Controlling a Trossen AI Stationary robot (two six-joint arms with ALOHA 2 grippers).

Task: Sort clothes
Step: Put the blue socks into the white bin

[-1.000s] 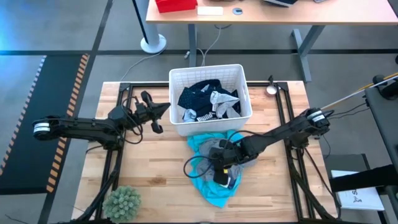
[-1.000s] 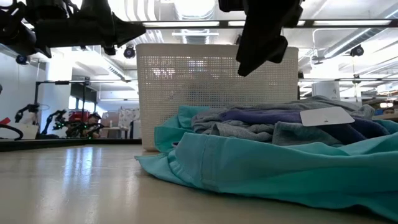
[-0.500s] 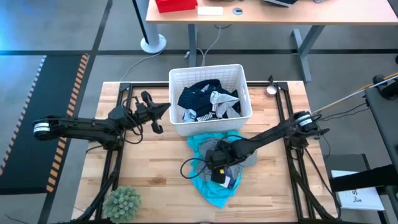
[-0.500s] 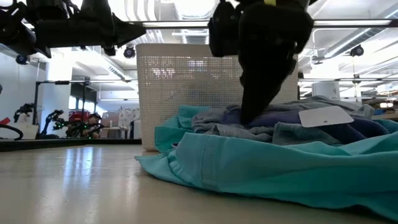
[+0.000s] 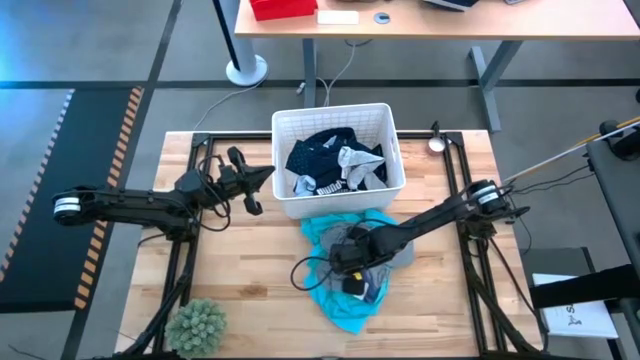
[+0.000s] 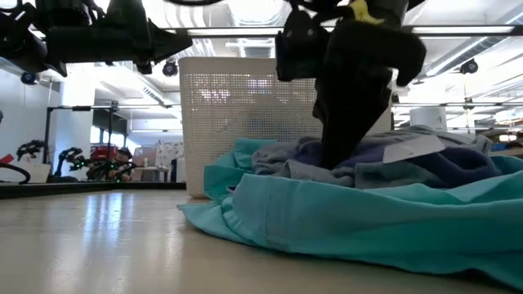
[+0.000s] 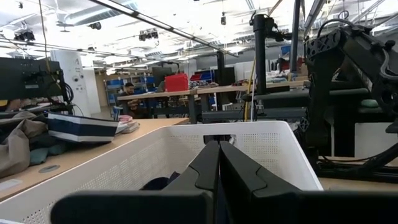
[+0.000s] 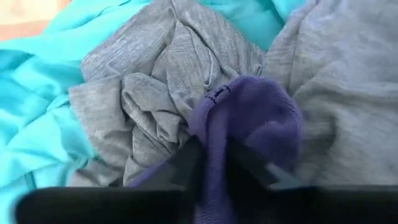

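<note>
From above, your right claw [image 5: 352, 262] sits down in the clothes pile [image 5: 345, 290] on the worktop [image 5: 250, 270], just in front of the basket [image 5: 337, 120] — the left claw [image 5: 262, 176] waits beside that basket. Right wrist view: fingers pinched on a purple garment [image 8: 249, 118] over grey fabric [image 8: 155, 81]. Left wrist view: fingers [image 7: 211, 168] closed, empty.

Right end effector [image 5: 349, 268] pinched low (left end effector [image 5: 262, 178] closed, raised).
</note>
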